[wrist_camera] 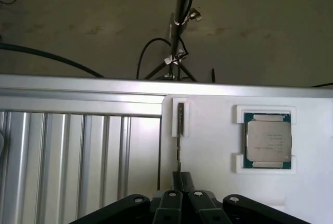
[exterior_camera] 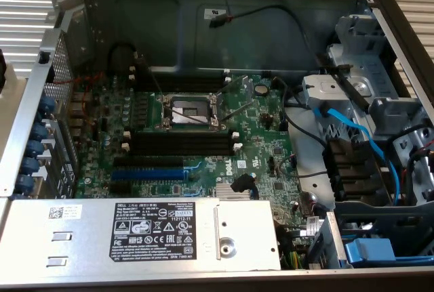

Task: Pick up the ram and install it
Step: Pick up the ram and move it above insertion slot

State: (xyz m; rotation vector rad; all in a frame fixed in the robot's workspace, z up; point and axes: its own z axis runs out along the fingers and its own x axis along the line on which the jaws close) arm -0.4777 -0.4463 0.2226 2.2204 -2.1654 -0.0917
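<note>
The ram stands on its edge in a white holder on a white plate, seen end-on as a thin dark strip. My gripper is shut, and its dark fingertips meet at the near end of the stick. I cannot tell whether they pinch it. In the exterior view the open computer case shows the green motherboard. Its long black memory slots with white end clips lie empty below the bare processor socket.
A processor sits in a second white holder beside the ram. Ribbed metal decking adjoins the plate. In the case, the power supply lies along the near side. Blue cables and drive bays crowd the exterior view's right.
</note>
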